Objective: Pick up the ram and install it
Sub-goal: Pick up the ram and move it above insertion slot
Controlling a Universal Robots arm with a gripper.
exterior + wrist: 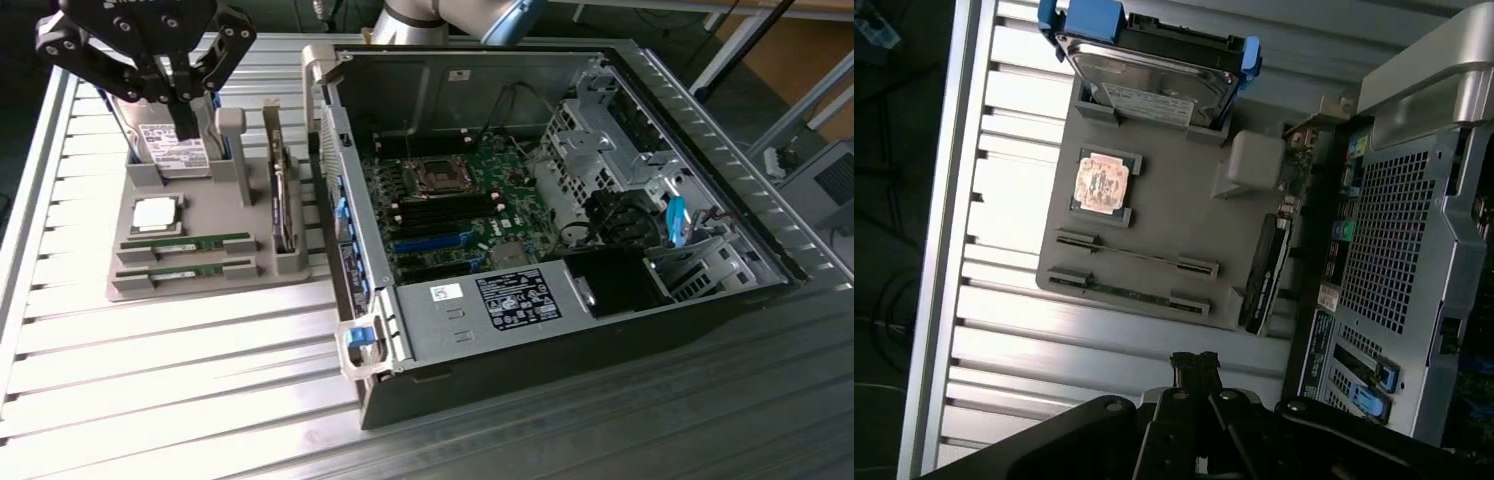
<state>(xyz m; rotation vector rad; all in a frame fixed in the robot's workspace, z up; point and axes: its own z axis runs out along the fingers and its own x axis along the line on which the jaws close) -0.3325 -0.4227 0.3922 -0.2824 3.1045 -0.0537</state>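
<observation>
In the flat grey plastic tray [214,289], the nearer ram [187,269], a long, thin green board stick with a white label, lies beside its twin [187,242]. Both long axes point toward the open metal computer case [427,335]. Farther back, the black gripper [1194,362] hangs empty, fingers pressed together.
</observation>
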